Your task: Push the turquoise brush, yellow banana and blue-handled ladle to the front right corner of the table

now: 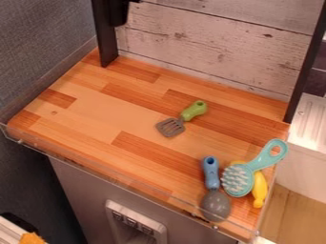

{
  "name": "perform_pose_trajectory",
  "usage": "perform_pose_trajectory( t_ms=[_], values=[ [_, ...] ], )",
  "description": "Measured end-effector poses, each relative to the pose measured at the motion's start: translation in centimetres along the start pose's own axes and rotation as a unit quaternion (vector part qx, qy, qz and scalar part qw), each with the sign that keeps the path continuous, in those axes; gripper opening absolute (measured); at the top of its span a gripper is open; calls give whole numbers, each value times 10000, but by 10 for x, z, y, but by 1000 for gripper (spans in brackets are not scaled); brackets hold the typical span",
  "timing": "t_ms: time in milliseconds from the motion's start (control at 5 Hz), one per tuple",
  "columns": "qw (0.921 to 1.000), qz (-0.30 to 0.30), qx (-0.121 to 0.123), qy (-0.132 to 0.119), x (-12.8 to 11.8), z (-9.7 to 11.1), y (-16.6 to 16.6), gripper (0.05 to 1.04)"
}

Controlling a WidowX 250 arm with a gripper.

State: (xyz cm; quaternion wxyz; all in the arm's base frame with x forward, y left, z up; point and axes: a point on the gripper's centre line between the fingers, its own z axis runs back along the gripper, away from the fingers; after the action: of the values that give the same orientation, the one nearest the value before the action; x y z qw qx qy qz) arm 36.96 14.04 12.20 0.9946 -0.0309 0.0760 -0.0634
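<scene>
Nearest the camera on the surface (89,112), by its clear front rail (143,184), I see a blue-handled spoon (215,205) with its rounded grey end toward me. Well behind it and to its left lies the spatula (172,127), near the middle of the surface, its slotted grey head pointing front-left and its green handle back-right. I make out the tool (119,13) high at the upper left, beside a black post (103,35), well apart from the spatula; I cannot tell whether it stands apart or together. Just right of the spoon, a teal brush (238,181) rests bristles up, partly over a yellow thing (259,190). Pale boards (210,43) stand behind, and a grey panel (134,223) with switches sits below the front edge.
</scene>
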Motion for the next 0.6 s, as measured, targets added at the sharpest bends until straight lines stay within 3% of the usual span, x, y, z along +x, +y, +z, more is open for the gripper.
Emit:
perform_pose_trajectory(
  t_ms=[400,600],
  values=[
    [9970,728,-276,7,-14,-1,17,55],
    [9948,953,-363,-34,-15,-14,20,55]
  ],
)
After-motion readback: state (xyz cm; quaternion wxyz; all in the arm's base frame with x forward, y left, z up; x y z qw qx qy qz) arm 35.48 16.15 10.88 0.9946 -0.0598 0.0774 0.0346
